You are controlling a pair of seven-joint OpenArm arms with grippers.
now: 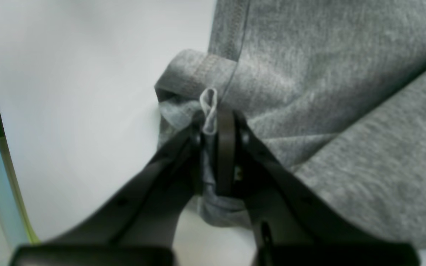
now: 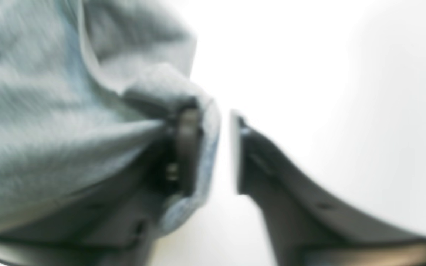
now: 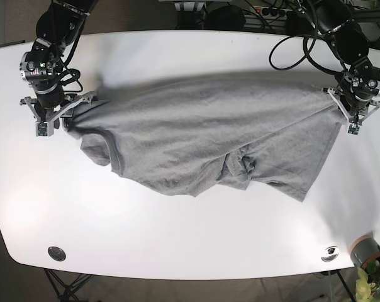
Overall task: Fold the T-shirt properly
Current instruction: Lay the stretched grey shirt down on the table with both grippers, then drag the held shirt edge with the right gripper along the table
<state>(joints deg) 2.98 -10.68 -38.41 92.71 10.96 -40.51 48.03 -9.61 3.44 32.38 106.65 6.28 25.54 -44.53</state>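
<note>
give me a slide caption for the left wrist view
Left gripper fingers pinch a hemmed edge of the grey T-shirt above the white table.

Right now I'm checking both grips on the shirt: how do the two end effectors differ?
The left end effector is shut, pinching the shirt hem between its fingers. The right end effector shows a gap; cloth drapes over one finger only. Both sit at opposite shirt ends, on the white table.

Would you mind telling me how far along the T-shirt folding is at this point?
Early. Done: the grey T-shirt is stretched across the white table between both arms. In hand: the left hand is pinching a hem corner; the right hand looks open, with cloth draped on one finger. Left: no neat fold shows, and the lower middle is bunched.
</note>
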